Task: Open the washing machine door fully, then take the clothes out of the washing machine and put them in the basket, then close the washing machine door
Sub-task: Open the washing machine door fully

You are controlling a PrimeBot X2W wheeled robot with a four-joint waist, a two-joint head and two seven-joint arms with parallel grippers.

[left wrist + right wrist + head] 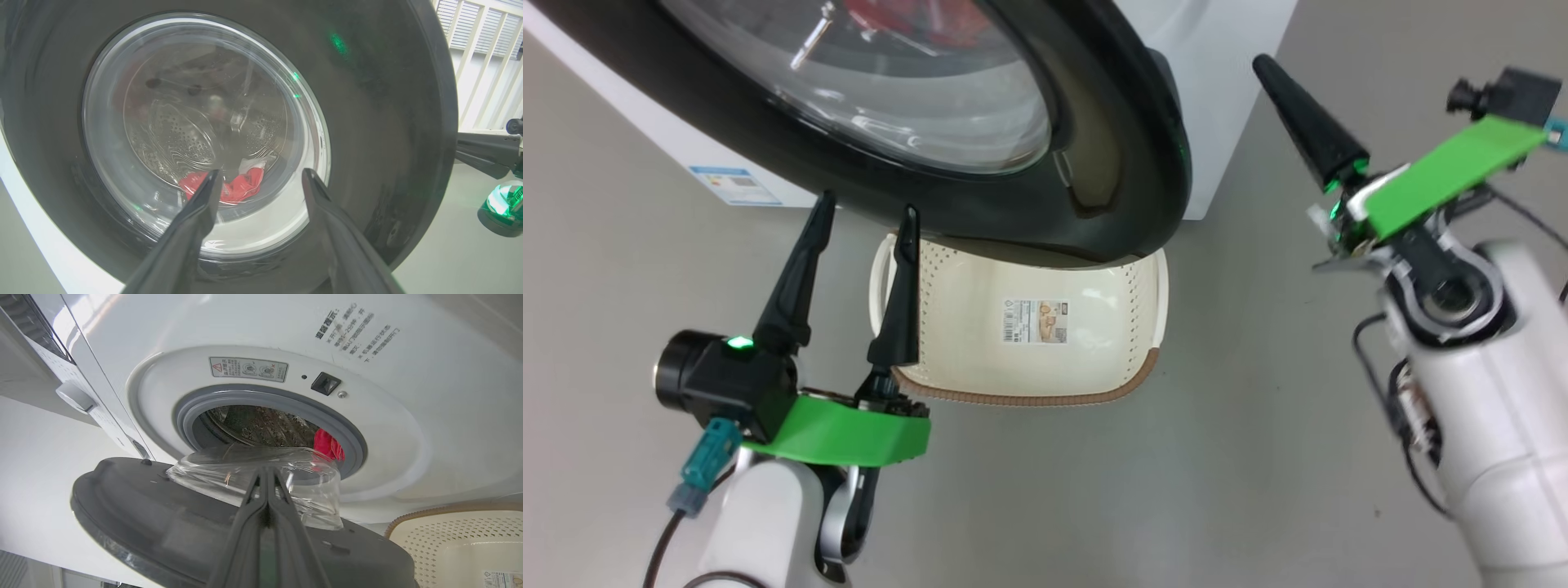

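The washing machine door (1111, 163), with its glossy black rim and glass bowl, stands partly open above the basket (1029, 400). Red clothes (241, 188) lie in the steel drum behind the glass; they also show at the drum's mouth (327, 443). My left gripper (868, 204) is open, fingertips close to the door's lower rim and holding nothing. In the left wrist view it (261, 172) faces the door's outer glass. My right gripper (1264, 65) is shut and empty, off the door's right edge. The right wrist view shows its tips (265, 469) over the door's inner side (163, 514).
The white washing machine (408, 375) has a grey rubber ring (286, 398) around its opening and a blue sticker (735, 186) low on its front. The basket's near half sticks out from under the door. Grey floor (1217, 408) spreads in front and to the right.
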